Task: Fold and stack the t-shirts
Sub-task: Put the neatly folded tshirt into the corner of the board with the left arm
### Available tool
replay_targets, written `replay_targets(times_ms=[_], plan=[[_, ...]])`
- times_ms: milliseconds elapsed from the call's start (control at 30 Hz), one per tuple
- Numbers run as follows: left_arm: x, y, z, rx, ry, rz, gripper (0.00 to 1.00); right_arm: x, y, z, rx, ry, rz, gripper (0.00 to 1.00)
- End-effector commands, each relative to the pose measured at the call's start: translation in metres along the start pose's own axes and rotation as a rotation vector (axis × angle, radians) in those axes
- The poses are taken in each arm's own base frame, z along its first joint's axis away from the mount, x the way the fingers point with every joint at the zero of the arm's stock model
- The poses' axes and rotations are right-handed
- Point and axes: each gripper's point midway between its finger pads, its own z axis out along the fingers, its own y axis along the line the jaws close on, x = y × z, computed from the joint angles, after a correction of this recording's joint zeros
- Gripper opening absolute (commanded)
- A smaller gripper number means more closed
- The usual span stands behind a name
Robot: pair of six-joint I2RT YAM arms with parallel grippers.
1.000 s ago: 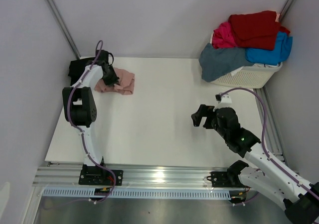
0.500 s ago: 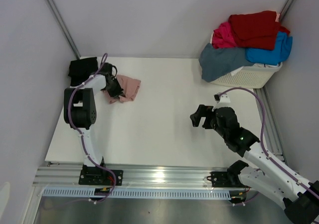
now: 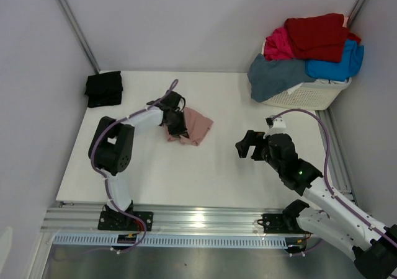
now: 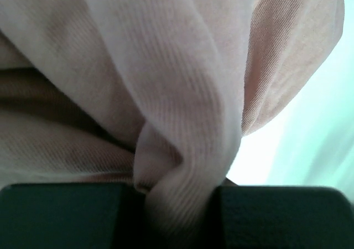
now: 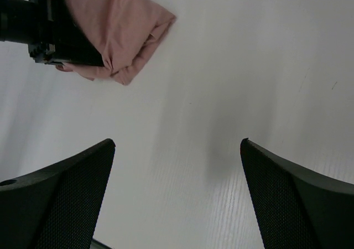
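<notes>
Pink t-shirt (image 3: 198,126), bunched diagonally (left gripper (image 3: 176,129) pinching)

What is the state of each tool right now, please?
Left tool: closed on the pink t-shirt.
Right tool: open, holding nothing.
</notes>
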Motion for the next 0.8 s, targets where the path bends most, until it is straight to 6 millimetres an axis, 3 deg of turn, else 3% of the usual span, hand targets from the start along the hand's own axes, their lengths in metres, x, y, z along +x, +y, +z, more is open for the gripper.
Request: replay_targets(times_ms=[0,167,300,367,467,567,600,633,667,700,733,767], plan=[[0.029,-0.058,-0.020,0.112,0.022,0.096,0.01,-0.017,0.011,-0.001,-0.032,-0.048,0.005,0.99],[0.091,-0.092,-0.028,0.176,0.096,0.200,0.01,-0.021,0.010,-0.002,-0.025,-0.061,-0.003,0.99],[0.140,-0.101,-0.039,0.200,0.139,0.297,0.00,-0.021,0.011,0.000,-0.025,-0.061,-0.003,0.99],[0.169,-0.094,-0.041,0.182,0.170,0.344,0.01,-0.019,0.011,0.003,-0.026,-0.056,-0.004,1.00],[0.190,-0.086,-0.049,0.198,0.166,0.359,0.02,-0.015,0.012,0.008,-0.028,-0.041,-0.006,0.99],[0.191,-0.075,-0.056,0.186,0.126,0.344,0.14,-0.012,0.014,0.015,-0.038,-0.026,-0.011,1.00],[0.182,-0.076,-0.065,0.190,0.067,0.342,0.21,-0.012,0.016,0.016,-0.045,-0.028,-0.014,1.00],[0.179,-0.074,-0.068,0.190,0.035,0.340,0.42,-0.011,0.016,0.018,-0.044,-0.024,-0.016,0.99],[0.176,-0.071,-0.071,0.188,0.001,0.336,0.52,-0.008,0.015,0.021,-0.040,-0.013,-0.021,0.99],[0.169,-0.073,-0.085,0.218,-0.060,0.329,0.76,-0.009,0.017,0.022,-0.049,-0.013,-0.022,0.99],[0.158,-0.077,-0.091,0.235,-0.131,0.320,0.91,-0.008,0.018,0.024,-0.051,-0.011,-0.024,1.00],[0.156,-0.074,-0.095,0.244,-0.168,0.309,0.99,-0.008,0.018,0.025,-0.051,-0.008,-0.026,0.99]])
